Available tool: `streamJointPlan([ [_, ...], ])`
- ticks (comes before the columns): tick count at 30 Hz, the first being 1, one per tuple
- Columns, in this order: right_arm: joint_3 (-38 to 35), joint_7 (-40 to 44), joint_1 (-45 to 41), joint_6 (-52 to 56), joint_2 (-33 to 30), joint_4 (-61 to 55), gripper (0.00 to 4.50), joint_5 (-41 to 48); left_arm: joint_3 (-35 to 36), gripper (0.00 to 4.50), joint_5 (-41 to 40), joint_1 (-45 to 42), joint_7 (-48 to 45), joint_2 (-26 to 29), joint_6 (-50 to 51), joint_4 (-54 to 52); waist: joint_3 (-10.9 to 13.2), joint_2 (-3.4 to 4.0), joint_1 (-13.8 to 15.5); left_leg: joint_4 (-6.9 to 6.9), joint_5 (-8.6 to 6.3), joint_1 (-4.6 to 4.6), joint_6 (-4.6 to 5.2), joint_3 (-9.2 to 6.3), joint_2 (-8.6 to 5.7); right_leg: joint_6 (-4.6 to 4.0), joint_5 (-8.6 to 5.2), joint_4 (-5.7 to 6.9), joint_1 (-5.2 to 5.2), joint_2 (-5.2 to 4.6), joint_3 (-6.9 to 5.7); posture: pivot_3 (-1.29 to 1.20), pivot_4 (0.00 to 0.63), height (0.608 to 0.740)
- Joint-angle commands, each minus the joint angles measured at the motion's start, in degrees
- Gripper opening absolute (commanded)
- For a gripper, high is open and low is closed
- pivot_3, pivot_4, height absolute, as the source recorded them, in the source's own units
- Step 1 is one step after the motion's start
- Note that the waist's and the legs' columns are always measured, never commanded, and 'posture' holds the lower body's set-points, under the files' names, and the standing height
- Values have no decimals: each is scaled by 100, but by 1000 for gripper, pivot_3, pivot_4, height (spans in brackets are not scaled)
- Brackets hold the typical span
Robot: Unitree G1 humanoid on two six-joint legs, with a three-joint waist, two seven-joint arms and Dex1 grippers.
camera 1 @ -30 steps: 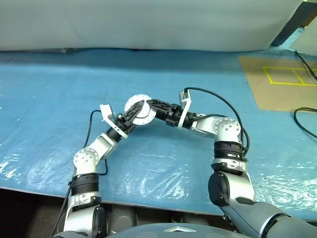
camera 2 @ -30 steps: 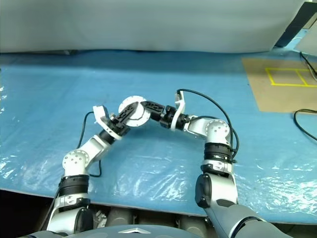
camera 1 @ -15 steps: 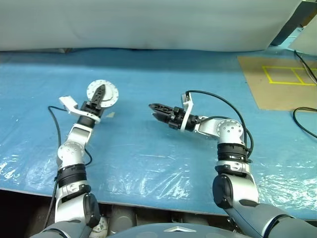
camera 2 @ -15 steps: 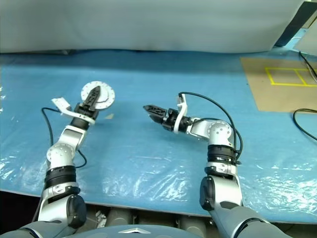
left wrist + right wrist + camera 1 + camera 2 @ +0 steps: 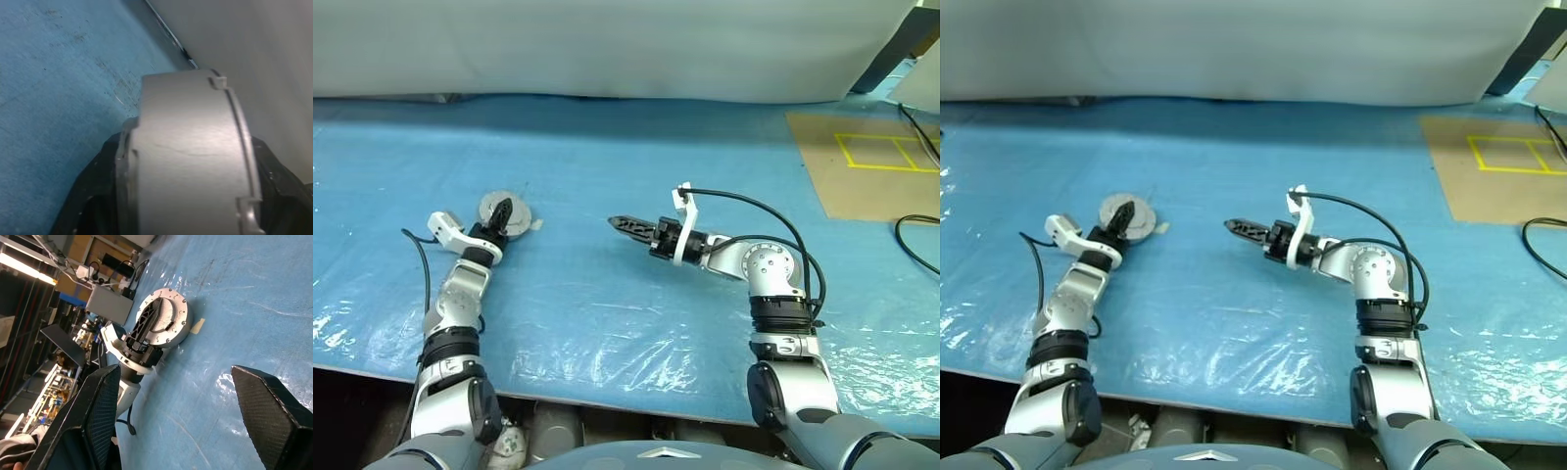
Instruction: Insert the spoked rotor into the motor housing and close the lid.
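The housing, lid on, was held just above the blue sheet by the left gripper, one finger across its flat top and the other beneath it. The right gripper hung well apart, fingers spread and empty, aimed toward the housing. The left arm was nearer by far. No readable writing showed on the housing.

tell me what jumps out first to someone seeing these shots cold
The blue plastic sheet covering the whole work surface, then the left gripper at its left side, half open around a round silver motor assembly held just above the sheet. The right gripper hangs open and empty near the middle, pointing toward it.
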Motion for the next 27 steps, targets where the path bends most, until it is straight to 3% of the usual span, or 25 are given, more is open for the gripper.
streamJointPlan([
  [1,65,46,82,-109,21,-23,3795,-52,-5,4012,198,-94,33,141,-82,221,-1,1,3,-1,0,5,0,0,0,0,0,0,5,-1,0,0,150,740],
  [3,66,72,114,-86,30,-58,3795,-35,87,4478,283,-111,154,243,-165,374,-1,4,-1,-5,0,27,0,-1,0,-1,-1,-1,23,-1,0,0,150,740],
  [14,217,245,135,-228,37,78,3795,-234,676,4478,856,13,1018,1350,-1560,1555,-3,8,-188,-21,-1,75,-1,-3,0,-2,-2,-12,49,2,14,0,150,740],
  [18,268,292,144,-274,44,92,3795,-289,714,4478,832,145,578,1550,-1619,1596,-3,7,-145,-27,-1,61,-1,-14,0,-2,-2,-23,47,-1,10,0,150,740],
  [21,268,410,120,-317,-33,-42,3795,-267,545,4478,438,503,-222,1359,-1123,519,-3,6,-134,-27,-1,44,-1,-21,2,-2,-2,-23,38,-8,3,0,150,740],
  [27,342,838,245,-851,-498,-775,3795,-384,-246,4478,-1126,1490,-731,890,746,-3311,9,-8,-23,-23,-1,24,-1,-17,1,-6,-3,-21,30,-26,-10,0,150,740],
])
